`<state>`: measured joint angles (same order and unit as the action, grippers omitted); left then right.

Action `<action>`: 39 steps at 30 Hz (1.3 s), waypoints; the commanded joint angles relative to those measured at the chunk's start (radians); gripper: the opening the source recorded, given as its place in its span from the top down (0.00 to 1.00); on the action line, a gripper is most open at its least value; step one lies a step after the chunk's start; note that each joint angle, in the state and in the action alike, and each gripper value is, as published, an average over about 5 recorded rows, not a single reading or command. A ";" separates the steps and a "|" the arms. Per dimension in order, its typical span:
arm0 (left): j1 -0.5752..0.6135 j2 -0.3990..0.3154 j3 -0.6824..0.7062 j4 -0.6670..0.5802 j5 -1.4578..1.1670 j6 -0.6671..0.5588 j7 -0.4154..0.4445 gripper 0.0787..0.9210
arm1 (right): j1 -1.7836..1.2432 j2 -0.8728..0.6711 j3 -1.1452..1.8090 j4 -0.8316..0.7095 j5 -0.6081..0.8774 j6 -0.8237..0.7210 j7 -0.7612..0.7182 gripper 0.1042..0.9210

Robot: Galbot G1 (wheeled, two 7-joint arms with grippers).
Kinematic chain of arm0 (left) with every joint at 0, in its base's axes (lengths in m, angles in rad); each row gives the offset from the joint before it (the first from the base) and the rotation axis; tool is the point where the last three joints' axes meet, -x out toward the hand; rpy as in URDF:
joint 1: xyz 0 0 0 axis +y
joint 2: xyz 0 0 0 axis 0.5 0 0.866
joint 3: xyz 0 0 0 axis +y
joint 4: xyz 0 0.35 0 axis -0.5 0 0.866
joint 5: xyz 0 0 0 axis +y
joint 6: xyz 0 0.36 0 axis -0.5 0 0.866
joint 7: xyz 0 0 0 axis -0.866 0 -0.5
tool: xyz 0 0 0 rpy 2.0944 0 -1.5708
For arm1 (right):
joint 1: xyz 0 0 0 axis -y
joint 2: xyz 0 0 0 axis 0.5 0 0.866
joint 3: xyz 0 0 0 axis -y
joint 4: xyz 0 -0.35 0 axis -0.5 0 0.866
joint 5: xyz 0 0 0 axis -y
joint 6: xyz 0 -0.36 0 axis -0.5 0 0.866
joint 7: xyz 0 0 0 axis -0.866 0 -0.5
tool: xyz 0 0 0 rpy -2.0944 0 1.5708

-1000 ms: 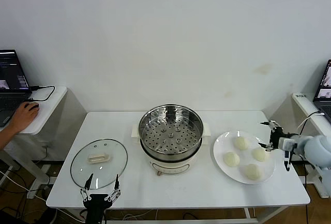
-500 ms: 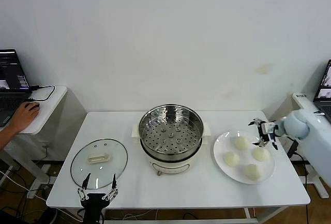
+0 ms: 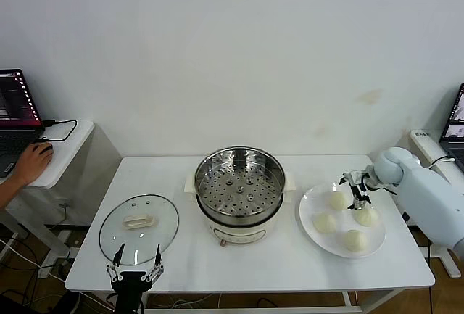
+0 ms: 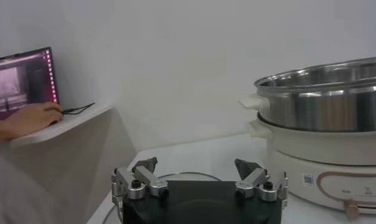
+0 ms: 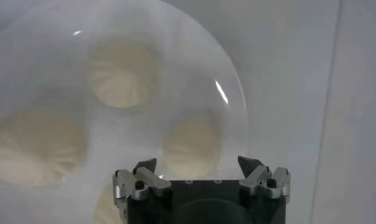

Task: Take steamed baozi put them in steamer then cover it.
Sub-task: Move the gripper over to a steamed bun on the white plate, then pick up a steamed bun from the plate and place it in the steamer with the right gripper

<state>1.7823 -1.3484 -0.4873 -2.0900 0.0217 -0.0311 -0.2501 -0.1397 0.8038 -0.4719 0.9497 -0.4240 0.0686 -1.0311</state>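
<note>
Four pale baozi lie on a white plate (image 3: 312,227) at the table's right: one far left (image 3: 337,200), one far right (image 3: 366,216), one near left (image 3: 324,222), one nearest (image 3: 354,240). My right gripper (image 3: 355,186) is open and empty, hovering over the plate's far side between the two far buns. In the right wrist view a baozi (image 5: 191,146) lies just beyond its open jaws (image 5: 199,165). The steel steamer (image 3: 240,192) stands at the centre, tray bare. The glass cover (image 3: 138,220) lies flat at the left. My left gripper (image 3: 135,257) is open at the front edge, near the cover.
A side table at the left holds a laptop (image 3: 14,107), and a person's hand (image 3: 32,162) rests on it. Another laptop (image 3: 455,114) stands at the far right. The steamer (image 4: 325,134) looms close in the left wrist view.
My right gripper has moved left from beyond the plate's right edge to above the far buns. The left gripper has shifted slightly at the front edge.
</note>
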 commanded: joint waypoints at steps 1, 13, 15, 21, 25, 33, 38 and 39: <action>0.000 0.001 0.000 0.000 0.001 0.000 0.000 0.12 | 0.026 0.056 -0.034 -0.088 -0.037 0.004 -0.011 0.12; -0.001 -0.003 0.001 0.001 0.005 0.003 0.001 0.12 | 0.018 0.071 -0.026 -0.104 -0.045 -0.002 -0.010 0.24; -0.001 -0.003 0.001 0.001 0.005 0.002 0.001 0.12 | 0.017 0.071 -0.028 -0.103 -0.045 -0.003 -0.011 0.27; -0.002 -0.005 0.001 -0.001 0.006 0.002 0.000 0.12 | 0.018 0.058 -0.037 -0.085 -0.039 -0.003 -0.010 0.37; -0.003 -0.005 0.003 -0.001 0.006 0.002 0.000 0.12 | 0.041 0.026 -0.060 -0.041 0.000 -0.007 -0.009 0.40; -0.008 0.002 0.002 -0.004 0.005 0.002 0.000 0.12 | 0.189 -0.094 -0.158 0.127 0.181 -0.037 -0.012 0.42; -0.010 0.005 0.004 -0.008 0.003 0.001 0.000 0.12 | 0.371 -0.143 -0.259 0.225 0.312 -0.063 -0.021 0.42; -0.011 0.006 0.004 -0.008 0.002 0.001 0.000 0.12 | 0.410 -0.143 -0.284 0.234 0.335 -0.066 -0.022 0.42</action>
<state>1.7692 -1.3407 -0.4826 -2.0996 0.0236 -0.0300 -0.2497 0.0012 0.7549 -0.5992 1.0087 -0.3144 0.0319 -1.0476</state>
